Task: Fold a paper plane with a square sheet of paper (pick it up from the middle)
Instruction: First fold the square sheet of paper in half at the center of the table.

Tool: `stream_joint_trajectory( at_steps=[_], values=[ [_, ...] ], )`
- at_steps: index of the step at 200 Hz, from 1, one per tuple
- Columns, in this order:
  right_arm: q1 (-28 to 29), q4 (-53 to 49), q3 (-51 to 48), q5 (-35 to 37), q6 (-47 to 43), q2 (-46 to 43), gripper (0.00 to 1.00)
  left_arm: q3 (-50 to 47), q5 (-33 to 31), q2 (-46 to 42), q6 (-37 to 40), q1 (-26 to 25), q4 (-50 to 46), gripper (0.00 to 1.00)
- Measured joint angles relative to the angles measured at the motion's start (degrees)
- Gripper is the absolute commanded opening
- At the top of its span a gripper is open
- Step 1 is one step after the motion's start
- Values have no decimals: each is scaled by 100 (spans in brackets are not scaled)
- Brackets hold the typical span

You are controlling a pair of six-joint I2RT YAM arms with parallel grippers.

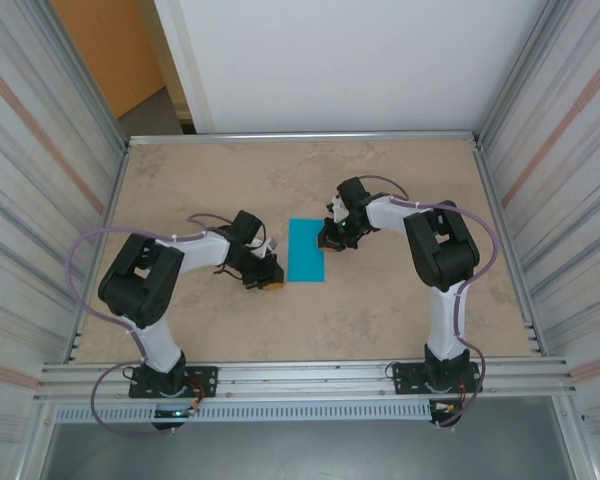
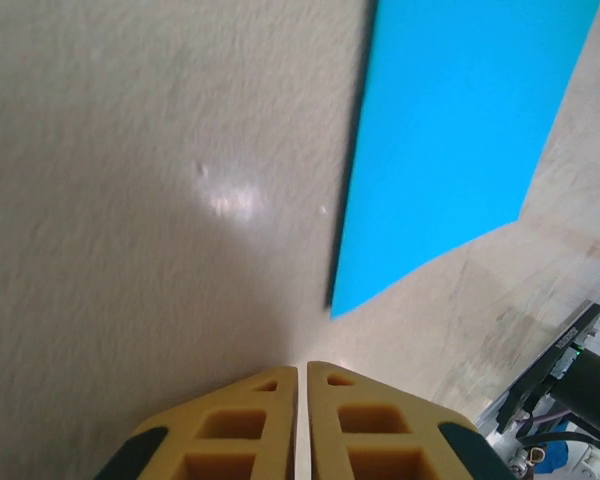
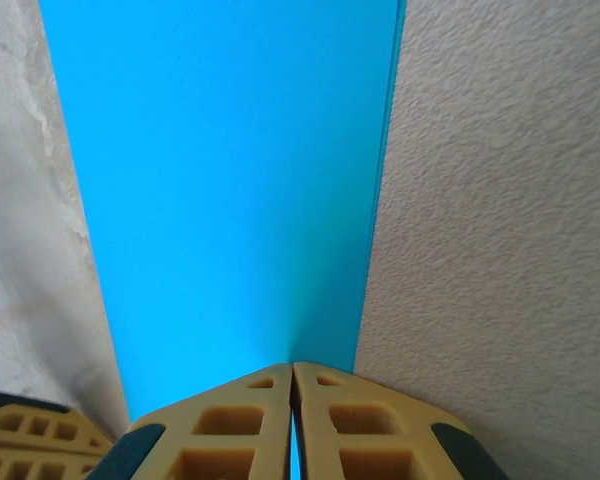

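Nearest, the left gripper [image 1: 270, 283] sits clenched and empty on the table [image 1: 380, 300], just off the near left corner of the square sheet of paper [image 1: 306, 250], a narrow strip mid-table, and farther, the right gripper [image 1: 327, 243] is clenched at its right edge.

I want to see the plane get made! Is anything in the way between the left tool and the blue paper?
Nothing visible is. Just bare table lies between the shut left tool and the nearest corner of the blue paper.
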Motion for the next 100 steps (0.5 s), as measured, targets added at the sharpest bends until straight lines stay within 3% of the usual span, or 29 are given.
stream_joint_trajectory(
  at_steps=[24, 59, 100],
  values=[
    [153, -240, 216, 256, 17, -31, 21, -9, -162, -533, -142, -2, -4, 22],
    [415, -483, 254, 603, 190, -289, 38, -144, -466, -1176, -459, -63, 258, 38],
    [490, -190, -584, 903, 621, -1694, 48, -302, -918, -1408, -767, -404, 514, 50]
  ],
)
